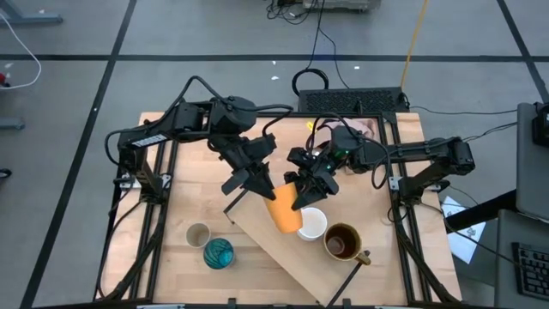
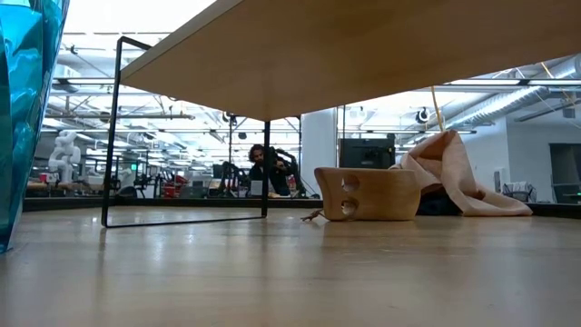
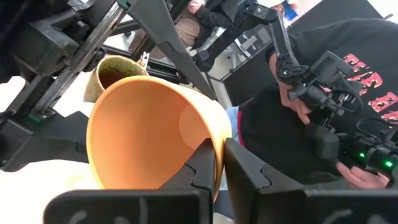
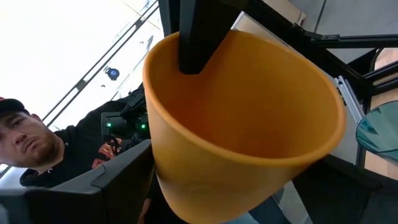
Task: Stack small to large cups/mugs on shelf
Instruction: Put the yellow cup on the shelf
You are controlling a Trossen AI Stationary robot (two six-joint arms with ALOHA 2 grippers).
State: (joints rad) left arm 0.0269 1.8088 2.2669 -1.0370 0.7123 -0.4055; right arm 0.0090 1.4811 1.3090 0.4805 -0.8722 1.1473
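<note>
The orange cup (image 1: 284,213) hangs tilted over the shelf (image 1: 283,257), a light board lying slantwise on thin dark rails (image 2: 113,136). My left gripper (image 1: 260,183) is shut on the cup's rim. My right gripper (image 1: 305,190) is open around the cup's body from the opposite side; both of its fingers (image 4: 121,177) show. The white mug (image 1: 312,224) and dark brown mug (image 1: 342,243) stand on the shelf. The beige-grey cup (image 1: 198,234) and teal cup (image 1: 218,252) stand on the tabletop. The tan cup (image 2: 368,193) stands upright beyond the shelf. My left gripper pinches the orange cup's rim (image 3: 217,151), one finger (image 3: 198,171) inside and one (image 3: 249,177) outside, slanting down from the table's far left. The cup is lifted clear, tilted, mouth toward the gripper. My right gripper's fingers lie along the cup's outer wall (image 4: 163,171); whether they touch, I cannot tell.
A pink cloth (image 2: 454,173) lies behind the tan cup at the table's far right. A person (image 4: 37,149) in a dark shirt sits beyond the table holding controllers. The shelf's near-right end (image 1: 334,287) reaches the table's near edge.
</note>
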